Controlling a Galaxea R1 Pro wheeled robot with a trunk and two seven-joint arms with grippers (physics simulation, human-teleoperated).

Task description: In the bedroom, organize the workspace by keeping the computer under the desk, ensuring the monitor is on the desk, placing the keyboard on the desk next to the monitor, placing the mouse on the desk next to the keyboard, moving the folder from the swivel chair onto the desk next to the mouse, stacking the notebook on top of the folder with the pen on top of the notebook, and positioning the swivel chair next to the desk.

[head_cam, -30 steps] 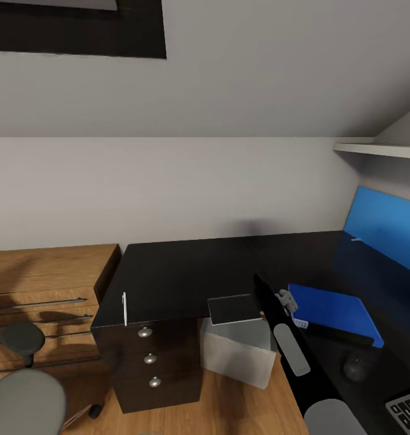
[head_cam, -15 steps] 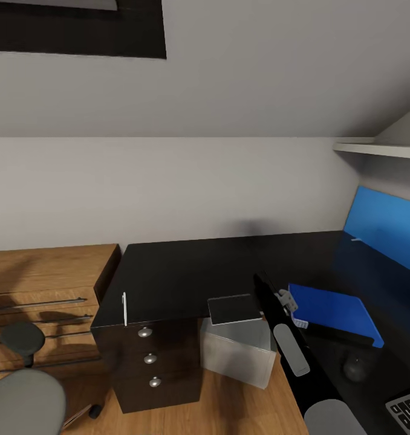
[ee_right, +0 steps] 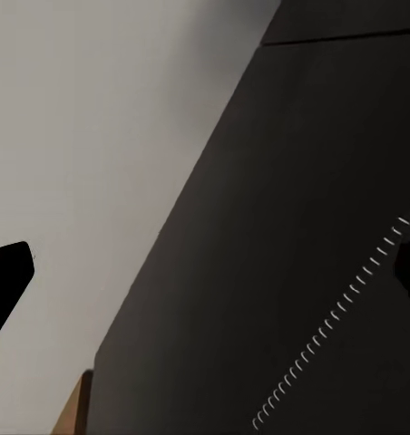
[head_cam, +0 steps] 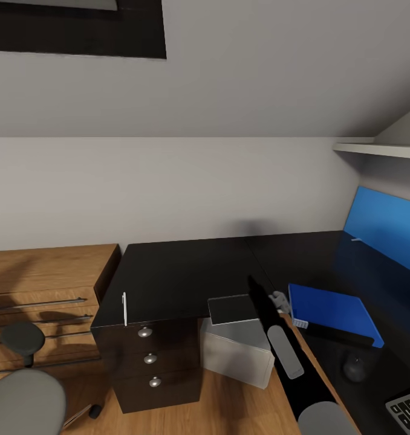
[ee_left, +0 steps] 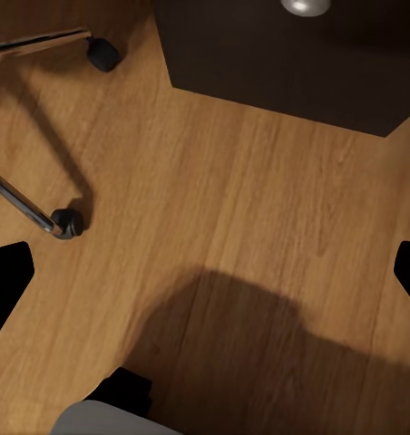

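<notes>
The right end effector [head_cam: 279,298] hangs spread open over the black bench [head_cam: 187,272], above the notebook [head_cam: 233,309] at its front edge, blue folder [head_cam: 332,312] just beside.

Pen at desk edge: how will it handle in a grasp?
The pen looks thin and round, so it will probably roll if nudged. It lies at the desk edge, so it may fall off. Likely light and stiff.

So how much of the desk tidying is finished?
Looks done: folder on the desk near the mouse and keyboard, computer underneath. In hand: the open right gripper is over the notebook, not holding it. Left: notebook onto folder, pen on top, swivel chair brought closer.
</notes>
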